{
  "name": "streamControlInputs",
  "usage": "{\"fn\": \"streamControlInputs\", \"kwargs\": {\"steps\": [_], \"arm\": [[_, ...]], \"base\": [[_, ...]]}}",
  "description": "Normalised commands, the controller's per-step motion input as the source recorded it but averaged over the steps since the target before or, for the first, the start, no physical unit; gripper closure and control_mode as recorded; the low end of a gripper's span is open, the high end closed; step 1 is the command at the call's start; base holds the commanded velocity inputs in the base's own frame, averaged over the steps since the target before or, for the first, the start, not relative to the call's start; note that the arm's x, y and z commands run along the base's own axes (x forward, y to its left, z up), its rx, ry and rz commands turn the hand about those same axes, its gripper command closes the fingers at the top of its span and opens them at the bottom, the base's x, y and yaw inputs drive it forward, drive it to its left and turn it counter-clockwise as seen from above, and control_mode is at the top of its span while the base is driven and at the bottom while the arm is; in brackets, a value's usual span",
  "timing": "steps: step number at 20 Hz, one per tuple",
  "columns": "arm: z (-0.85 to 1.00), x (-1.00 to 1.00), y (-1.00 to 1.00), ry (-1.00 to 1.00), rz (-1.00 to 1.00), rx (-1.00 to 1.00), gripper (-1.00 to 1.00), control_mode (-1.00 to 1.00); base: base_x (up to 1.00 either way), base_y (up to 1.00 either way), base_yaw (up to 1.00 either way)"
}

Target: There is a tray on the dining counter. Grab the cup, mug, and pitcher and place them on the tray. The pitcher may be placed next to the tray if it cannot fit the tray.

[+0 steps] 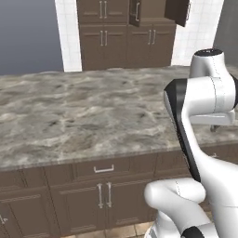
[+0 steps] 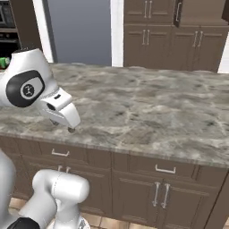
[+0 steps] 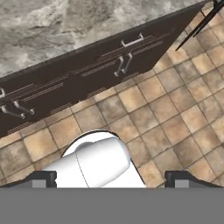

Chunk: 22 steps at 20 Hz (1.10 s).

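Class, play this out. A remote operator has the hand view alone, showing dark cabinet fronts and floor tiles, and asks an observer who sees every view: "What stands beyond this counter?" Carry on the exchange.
Observer: Beyond the dining counter there is a wall of tall brown cabinets.
Operator: Are any of them open?
Observer: Yes. In the left base view two upper doors stand open.
Operator: Is there any sign of the cup?
Observer: Perhaps. A small green thing sits at the left edge of the right base view, past the counter's far side. It is too small to say what it is.
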Motion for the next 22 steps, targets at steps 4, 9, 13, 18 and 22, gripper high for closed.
{"fn": "streamControlInputs", "kwargs": {"steps": [4,9,13,18,22], "arm": [[0.00,0.00,0.00,0.00,0.00,0.00,-1.00,1.00],[0.00,0.00,0.00,0.00,0.00,0.00,-1.00,1.00],[0.00,0.00,0.00,0.00,0.00,0.00,-1.00,1.00],[0.00,0.00,0.00,0.00,0.00,0.00,-1.00,1.00],[0.00,0.00,0.00,0.00,0.00,0.00,-1.00,1.00]], "base": [[-0.25,-1.00,0.00],[-0.24,-1.00,0.00],[-0.20,-1.00,0.00],[-0.03,-1.00,0.08],[0.00,-1.00,0.27]]}}
